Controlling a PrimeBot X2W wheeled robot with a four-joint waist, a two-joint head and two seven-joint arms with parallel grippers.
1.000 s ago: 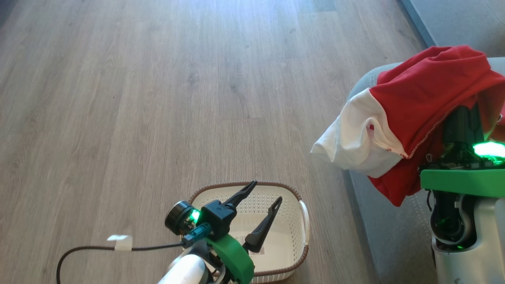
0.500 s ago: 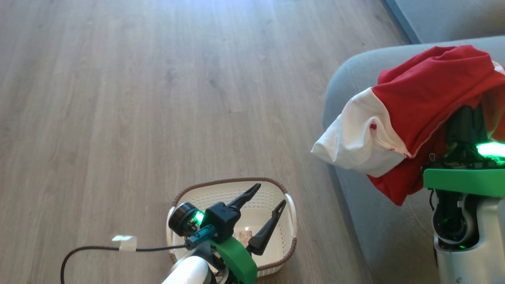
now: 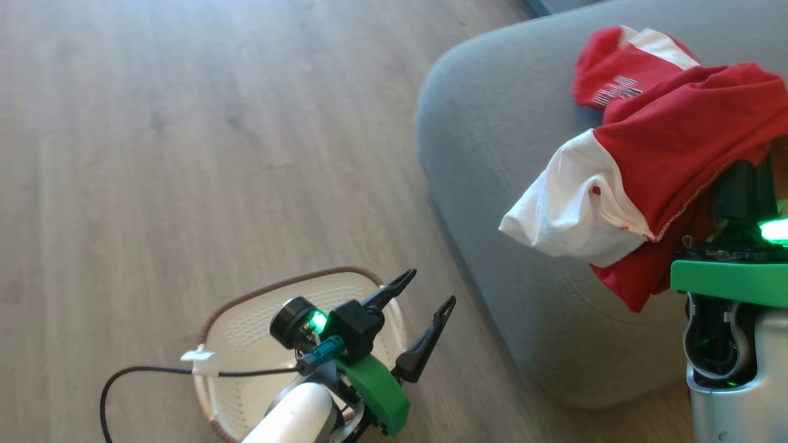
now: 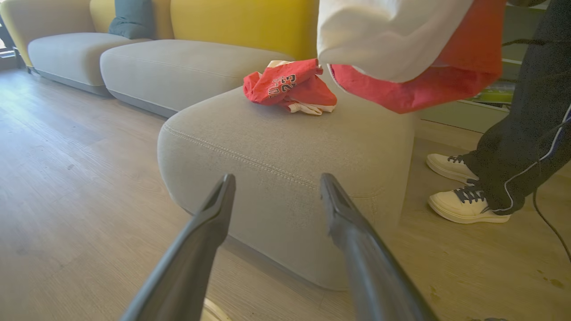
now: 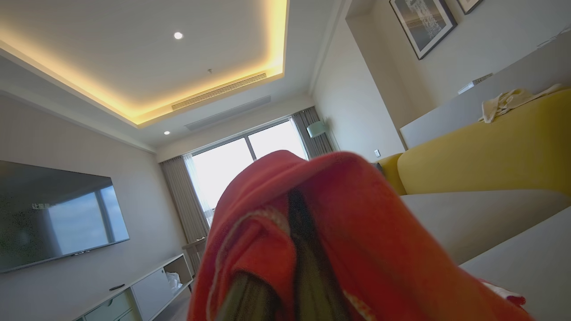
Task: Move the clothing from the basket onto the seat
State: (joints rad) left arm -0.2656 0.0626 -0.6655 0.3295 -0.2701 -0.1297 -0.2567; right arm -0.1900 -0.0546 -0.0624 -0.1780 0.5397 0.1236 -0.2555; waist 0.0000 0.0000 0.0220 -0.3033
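While the right gripper [image 5: 296, 232] is closed on a red fabric garment with a white panel [image 3: 665, 147], which is draped over its fingers and held above the large grey upholstered seat cushion [image 3: 492, 154], the left gripper [image 3: 430, 288] is spread wide and nothing is gripped by it. A crumpled red jersey with black-and-white lettering [image 3: 615, 80] is laid on the seat beyond the right gripper. The small cream perforated plastic basket with a brown rim [image 3: 277, 284] is seen on the wooden floor [image 3: 184, 123] below the left gripper, whose fingertips are pointed at the seat.
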